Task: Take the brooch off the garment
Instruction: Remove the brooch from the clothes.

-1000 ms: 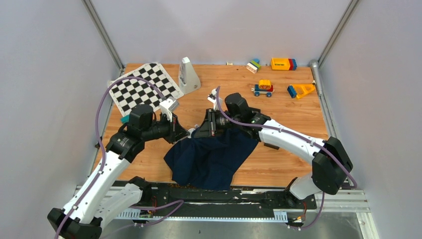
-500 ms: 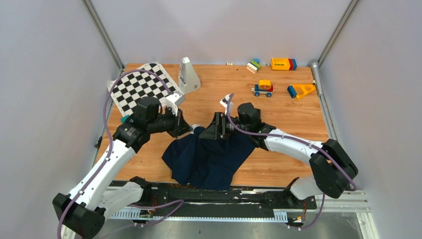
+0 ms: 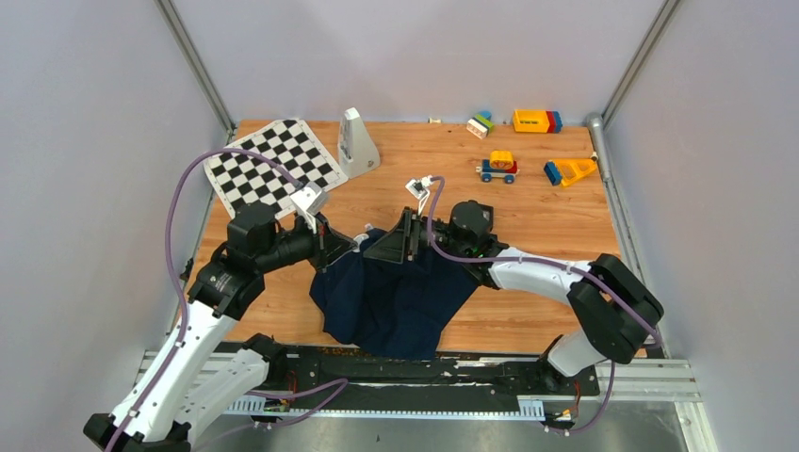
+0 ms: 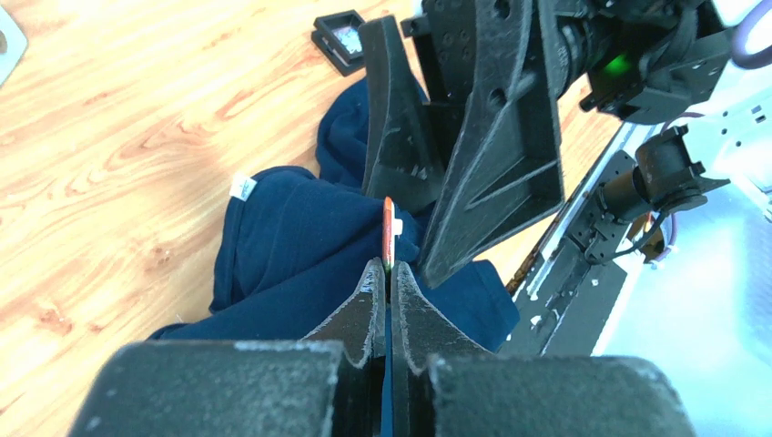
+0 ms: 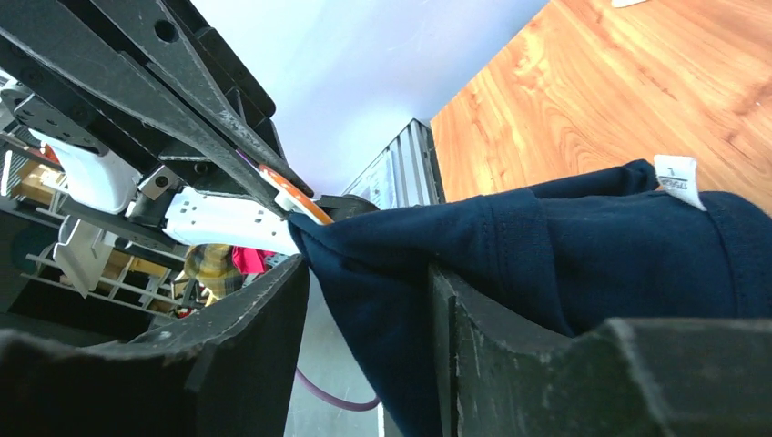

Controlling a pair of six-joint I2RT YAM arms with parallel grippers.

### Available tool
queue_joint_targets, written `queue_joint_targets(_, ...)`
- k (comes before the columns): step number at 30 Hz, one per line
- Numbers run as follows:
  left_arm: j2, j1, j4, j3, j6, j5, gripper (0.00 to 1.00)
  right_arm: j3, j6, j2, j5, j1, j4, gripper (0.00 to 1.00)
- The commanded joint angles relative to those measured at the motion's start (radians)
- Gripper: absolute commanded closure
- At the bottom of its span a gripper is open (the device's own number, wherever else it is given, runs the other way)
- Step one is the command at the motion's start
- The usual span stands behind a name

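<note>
**A:** Where is the large, dark navy-blue cloth garment [image 3: 396, 301]?

**B:** Crumpled on the orange wooden surface [image 3: 546, 226], at the near edge between the two arms; its tiny white tag [image 4: 241, 185] shows on the edge of one fold; one point of the cloth is drawn up off the heap.

**A:** And the flat orange-red brooch [image 4: 389, 232]?

**B:** At the top of that raised point, seen edge-on from the left wrist; the cloth runs right up to it and touches it, so it is on the garment, not off.

**A:** The left end effector [image 4: 383, 270]?

**B:** Its jaws are pressed together on the lower edge of the brooch; no gap shows between them.

**A:** The right end effector [image 5: 369, 273]?

**B:** Its jaws stand apart, one on each side of the raised fold; the cloth lies against one finger, with a pale gap between it and the other; it clamps nothing that I can see; its tips are just beside the left one's.

**A:** What else is on the surface?

**B:** A black-and-white chequered mat [image 3: 273, 169] at the far left; a white tapered object [image 3: 357, 141] beside it; coloured toy blocks [image 3: 536, 121] at the far right; a small black square case [image 4: 341, 38] just beyond the garment.
</note>
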Motion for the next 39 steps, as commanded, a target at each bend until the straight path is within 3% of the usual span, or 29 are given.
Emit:
queue_joint_targets(1, -0.024, -0.001, 0.090, -0.007, -0.023, 0.006, 1.00, 0.038, 0.064, 0.037, -0.034, 0.012, 0.181, 0.51)
queue_joint_targets(12, -0.044, -0.001, 0.113, -0.017, -0.033, 0.032, 1.00, 0.024, 0.134, 0.043, -0.064, 0.014, 0.309, 0.52)
queue_joint_targets(26, -0.076, -0.001, 0.163, -0.037, -0.047, 0.097, 1.00, 0.020, 0.232, 0.076, -0.094, 0.012, 0.435, 0.76)
queue_joint_targets(39, -0.077, 0.000, 0.172, -0.045, 0.014, 0.184, 1.00, 0.038, 0.333, 0.102, -0.122, 0.011, 0.509, 0.83)
